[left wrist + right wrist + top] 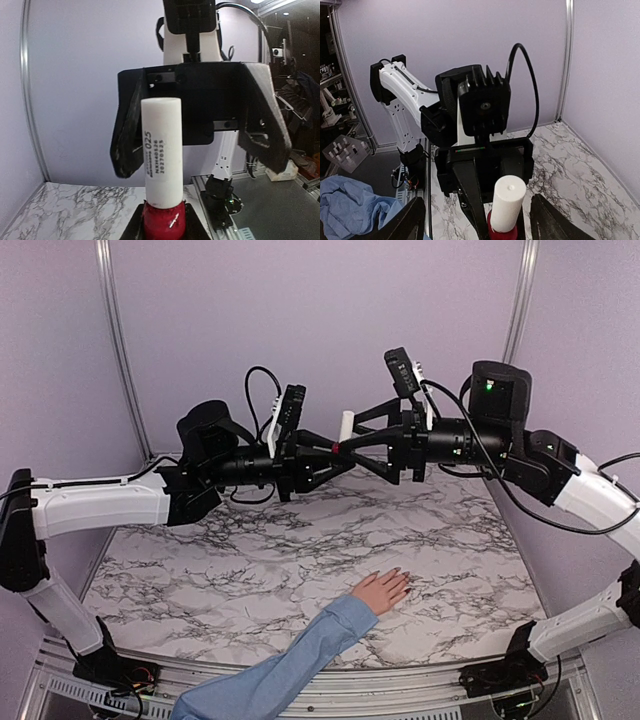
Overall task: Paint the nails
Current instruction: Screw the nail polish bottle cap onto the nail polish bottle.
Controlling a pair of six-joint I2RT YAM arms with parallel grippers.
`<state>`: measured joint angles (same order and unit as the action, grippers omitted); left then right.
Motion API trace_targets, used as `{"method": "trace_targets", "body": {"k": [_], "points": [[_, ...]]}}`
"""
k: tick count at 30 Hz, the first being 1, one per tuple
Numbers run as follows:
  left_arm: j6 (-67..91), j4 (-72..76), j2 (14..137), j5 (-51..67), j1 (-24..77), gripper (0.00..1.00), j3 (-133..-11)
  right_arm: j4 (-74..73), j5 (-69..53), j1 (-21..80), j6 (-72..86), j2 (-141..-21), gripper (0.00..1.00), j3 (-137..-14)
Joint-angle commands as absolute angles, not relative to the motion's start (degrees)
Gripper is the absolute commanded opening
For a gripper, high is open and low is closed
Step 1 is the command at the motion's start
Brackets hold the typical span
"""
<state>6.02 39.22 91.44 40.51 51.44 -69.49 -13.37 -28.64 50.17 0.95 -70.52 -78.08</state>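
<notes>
A red nail-polish bottle (335, 448) with a tall white cap (346, 425) is held in mid-air, and my left gripper (326, 451) is shut on its red body (162, 220). My right gripper (352, 435) stands open around the cap (509, 202). Its fingers (127, 135) are spread well clear on both sides and do not touch the cap. A light-skinned hand (382, 590) in a light blue sleeve (290, 670) lies flat on the marble table (250, 570), below the grippers. The nails (404, 578) at its fingertips are too small to make out.
Both arms meet high over the back middle of the table. Purple walls close in the back and sides. A metal rail (330, 695) runs along the near edge, with the arm bases at its two ends. Blue cloth (350, 205) lies off the table in the right wrist view.
</notes>
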Motion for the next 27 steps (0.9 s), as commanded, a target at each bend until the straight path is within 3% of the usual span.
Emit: {"method": "trace_targets", "body": {"k": [1, 19, 24, 27], "points": [[12.11, 41.11, 93.67, 55.07, 51.57, 0.00, -73.73, -15.99, -39.10, 49.43, -2.30, -71.56, 0.67, -82.08], [19.33, 41.08, 97.08, 65.04, 51.51, 0.00, -77.44, -21.25, -47.04, 49.27, -2.20, -75.25, 0.30, -86.07], [19.66, 41.10, 97.54, 64.90, 51.29, 0.00, -78.14, -24.47, -46.20, 49.23, -3.23, -76.66, 0.11, -88.09], [19.84, 41.09, 97.68, 64.18, 51.01, 0.00, -78.31, -24.65, -46.10, 49.24, -3.26, -76.88, 0.06, -88.42]]}}
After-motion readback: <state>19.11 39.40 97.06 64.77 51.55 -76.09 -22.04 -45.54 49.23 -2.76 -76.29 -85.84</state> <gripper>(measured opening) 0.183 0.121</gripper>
